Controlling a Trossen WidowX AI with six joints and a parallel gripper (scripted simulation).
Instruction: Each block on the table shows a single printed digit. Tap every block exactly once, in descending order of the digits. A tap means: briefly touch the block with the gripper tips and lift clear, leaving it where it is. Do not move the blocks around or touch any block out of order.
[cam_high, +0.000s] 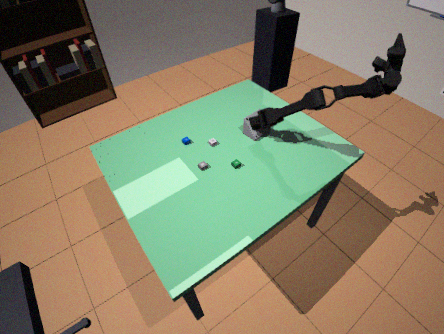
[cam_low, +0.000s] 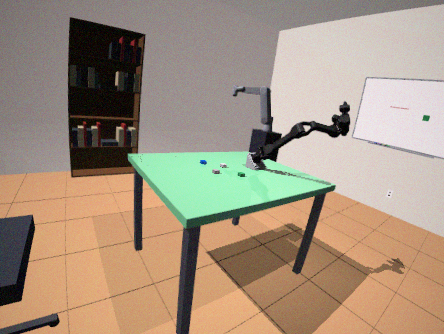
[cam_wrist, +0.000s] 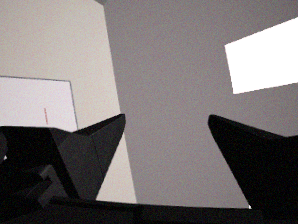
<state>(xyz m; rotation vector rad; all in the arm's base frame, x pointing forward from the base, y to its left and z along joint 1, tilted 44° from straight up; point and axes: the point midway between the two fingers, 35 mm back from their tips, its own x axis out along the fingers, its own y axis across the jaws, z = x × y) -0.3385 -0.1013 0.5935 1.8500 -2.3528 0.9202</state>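
Observation:
Four small blocks stand apart on the green table (cam_high: 200, 225) (cam_low: 200, 200). A blue block (cam_high: 186, 140) (cam_low: 203, 162) is at the back left, and a white block (cam_high: 213, 142) (cam_low: 223, 165) is to its right. A pinkish-grey block (cam_high: 202, 165) (cam_low: 216, 171) and a green block (cam_high: 236, 163) (cam_low: 241, 174) are nearer the front. Their digits are too small to read. My gripper (cam_wrist: 166, 118) is open and empty in the wrist view. It is raised high, far out past the right side of the table, away from all blocks. No block shows in the wrist view.
The arm's base (cam_high: 253, 126) (cam_low: 254, 162) stands on the table right of the blocks. A black pedestal (cam_high: 274, 50) with a grey arm (cam_low: 265, 105) is behind the table. A bookshelf (cam_low: 106, 119) is at the back left, and a whiteboard (cam_low: 400, 100) hangs on the right wall.

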